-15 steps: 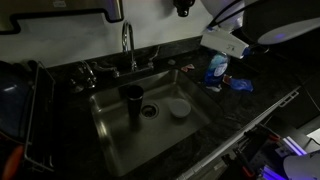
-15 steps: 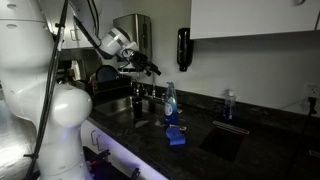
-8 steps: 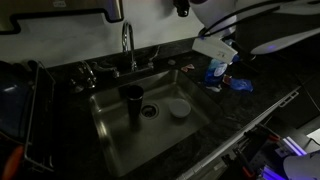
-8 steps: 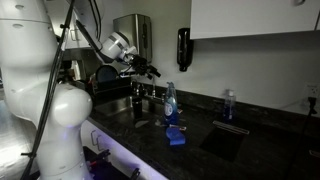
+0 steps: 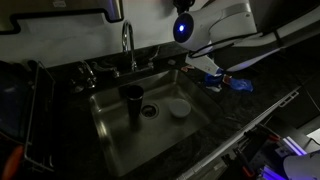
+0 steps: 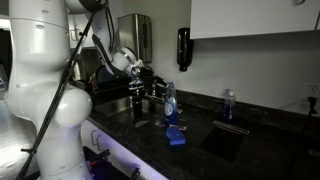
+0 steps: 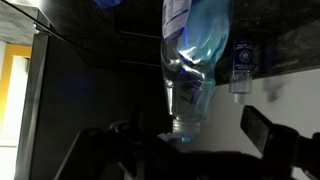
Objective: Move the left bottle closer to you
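Observation:
The left bottle (image 6: 170, 103) is clear with blue liquid and stands on the dark counter just beside the sink. In the wrist view it (image 7: 190, 60) fills the middle, with its cap between my fingers. My gripper (image 7: 190, 128) is open and straddles the bottle top; one finger (image 7: 262, 130) shows to the right of it. In an exterior view the gripper (image 6: 153, 84) is at the bottle's upper part. In the other exterior view the arm hides most of the bottle (image 5: 213, 76). A second, smaller bottle (image 6: 229, 103) stands farther along the counter by the wall.
A steel sink (image 5: 110, 125) holds a dark cup (image 5: 132, 100) and a white round lid (image 5: 179, 108); the faucet (image 5: 128, 45) stands behind it. A blue sponge (image 6: 175, 137) lies on the counter near the bottle. A soap dispenser (image 6: 183, 48) hangs on the wall.
My arm has swung down and toward the left bottle. The gripper went from above the bottle to around its top. The bottle has not moved.

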